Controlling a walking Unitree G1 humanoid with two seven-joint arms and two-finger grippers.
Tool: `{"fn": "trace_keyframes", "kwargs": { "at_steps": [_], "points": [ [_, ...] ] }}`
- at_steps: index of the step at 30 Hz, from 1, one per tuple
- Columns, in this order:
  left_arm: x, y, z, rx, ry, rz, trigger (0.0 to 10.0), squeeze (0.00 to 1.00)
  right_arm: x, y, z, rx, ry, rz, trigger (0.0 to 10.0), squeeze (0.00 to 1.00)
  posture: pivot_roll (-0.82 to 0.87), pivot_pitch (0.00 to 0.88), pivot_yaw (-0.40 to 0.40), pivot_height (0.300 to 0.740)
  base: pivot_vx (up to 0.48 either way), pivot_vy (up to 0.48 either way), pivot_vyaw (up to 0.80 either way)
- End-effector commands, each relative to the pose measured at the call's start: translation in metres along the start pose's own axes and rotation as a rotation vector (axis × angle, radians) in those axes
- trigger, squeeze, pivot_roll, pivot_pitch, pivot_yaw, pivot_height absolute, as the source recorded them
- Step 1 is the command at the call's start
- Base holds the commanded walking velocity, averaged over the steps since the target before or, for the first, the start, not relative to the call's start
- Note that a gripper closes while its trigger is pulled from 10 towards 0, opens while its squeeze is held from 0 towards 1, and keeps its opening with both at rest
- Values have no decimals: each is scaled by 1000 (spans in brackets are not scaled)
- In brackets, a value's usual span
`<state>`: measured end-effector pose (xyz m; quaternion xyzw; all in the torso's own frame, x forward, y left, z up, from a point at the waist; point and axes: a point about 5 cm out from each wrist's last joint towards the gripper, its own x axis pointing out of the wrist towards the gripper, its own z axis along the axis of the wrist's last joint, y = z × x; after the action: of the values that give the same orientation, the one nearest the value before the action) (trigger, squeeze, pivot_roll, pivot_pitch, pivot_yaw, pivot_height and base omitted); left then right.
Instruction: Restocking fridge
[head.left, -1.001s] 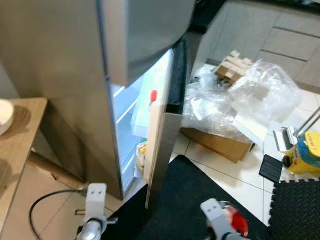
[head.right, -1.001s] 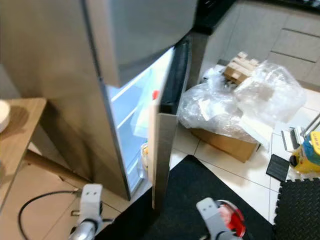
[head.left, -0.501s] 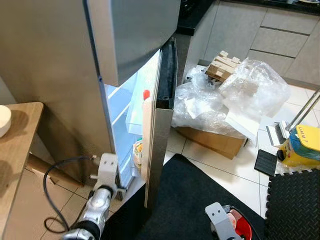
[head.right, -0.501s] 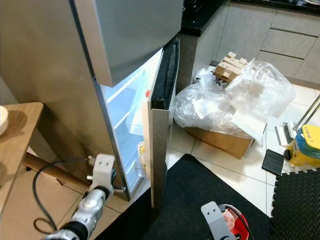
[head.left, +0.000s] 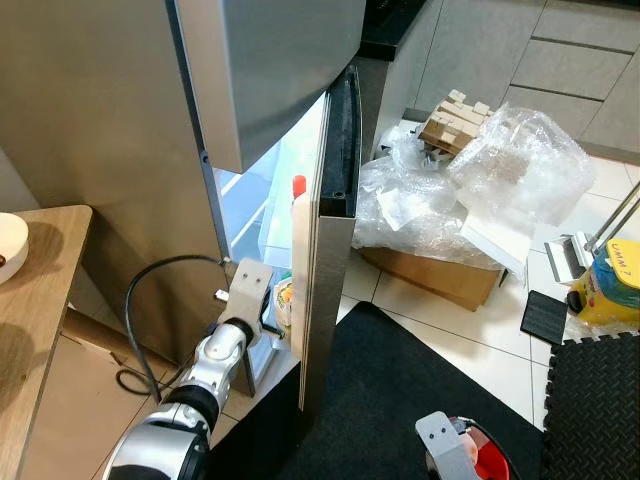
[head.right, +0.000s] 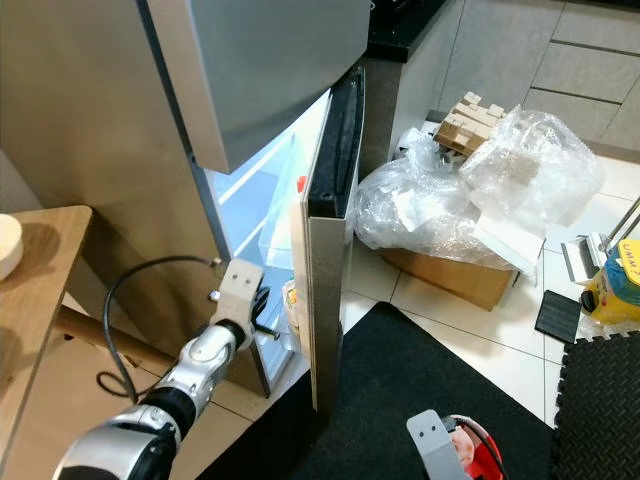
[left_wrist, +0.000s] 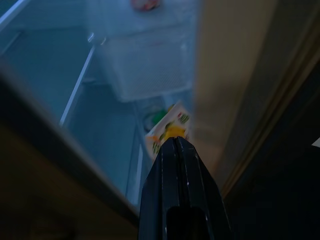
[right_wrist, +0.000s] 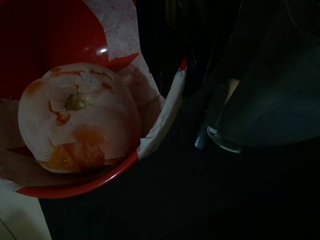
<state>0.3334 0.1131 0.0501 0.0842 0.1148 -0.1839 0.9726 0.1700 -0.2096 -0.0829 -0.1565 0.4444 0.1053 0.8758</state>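
1. Left gripper (left_wrist: 176, 150), its black fingers pressed together with nothing between them, is reaching into the gap of the tall steel fridge (head.left: 270, 90), beside the partly open door (head.left: 325, 300).
2. Right gripper (right_wrist: 167, 45) is gripping the rim of a red paper-lined bowl (right_wrist: 100, 182) cradling a frosty whitish-orange round fruit (right_wrist: 80, 117).
3. Inside, a yellow-green carton (left_wrist: 170, 131) is sitting low beneath a clear plastic bin (left_wrist: 142, 65).
4. Crumpled plastic wrap (head.left: 480, 190) is covering a cardboard box (head.left: 440, 285) on the tiled floor (head.left: 450, 335); a black mat (head.left: 380, 400) is lying before the fridge.

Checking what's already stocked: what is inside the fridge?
Through the gap of the fridge: lit shelves, a red-capped bottle and a yellow-green carton in the door. The door hides the rest.
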Motion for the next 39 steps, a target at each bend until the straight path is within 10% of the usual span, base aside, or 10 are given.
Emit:
{"fn": "trace_keyframes", "kwargs": {
  "at_steps": [1, 21, 31, 39],
  "points": [
    [2, -12, -3, -11, 31, -42, 10000, 0, -1, -4, 0, 18, -22, -26, 10000, 0, -188, 78, 20, 700, 0, 0, 0],
    [23, -95, 43, -16, -68, -418, 10000, 0, -3, -2, -5, 21, -17, -26, 10000, 0, -190, 89, 18, 700, 0, 0, 0],
    [5, -189, 72, -31, -198, -829, 10000, 0, -3, 2, -9, 12, -9, -12, 10000, 0, -192, 94, 23, 700, 0, 0, 0],
    [-1, -193, 65, -30, -202, -890, 10000, 0, -4, 4, -11, 8, -3, -10, 10000, 0, -185, 93, 24, 700, 0, 0, 0]
  ]
}}
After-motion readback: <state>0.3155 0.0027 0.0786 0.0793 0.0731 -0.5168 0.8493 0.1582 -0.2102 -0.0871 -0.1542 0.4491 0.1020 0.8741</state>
